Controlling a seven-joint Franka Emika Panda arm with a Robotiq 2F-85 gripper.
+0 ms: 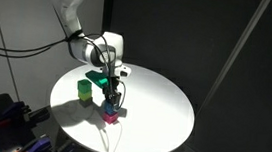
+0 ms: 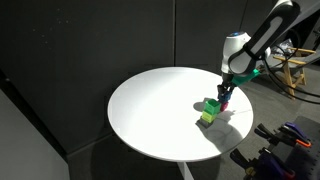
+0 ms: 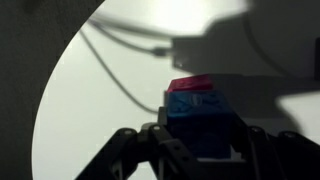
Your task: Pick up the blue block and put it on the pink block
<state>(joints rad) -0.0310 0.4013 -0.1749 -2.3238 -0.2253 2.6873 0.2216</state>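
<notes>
In the wrist view the blue block (image 3: 200, 122) sits between my gripper's (image 3: 200, 145) two dark fingers, which press against its sides. The pink block (image 3: 190, 84) shows as a magenta strip right at the blue block's far edge. In an exterior view the gripper (image 1: 112, 97) points down over the white round table (image 1: 163, 109). There the blue block (image 1: 110, 104) rests directly on top of the pink block (image 1: 113, 113). In an exterior view the gripper (image 2: 225, 96) hides only the top of the stack.
A yellow-green cube (image 1: 84, 89) stands in a second stack close beside the first, and it also shows in an exterior view (image 2: 208, 115). A cable's shadow crosses the tabletop (image 3: 110, 70). The table edge is near, with dark floor and clutter beyond.
</notes>
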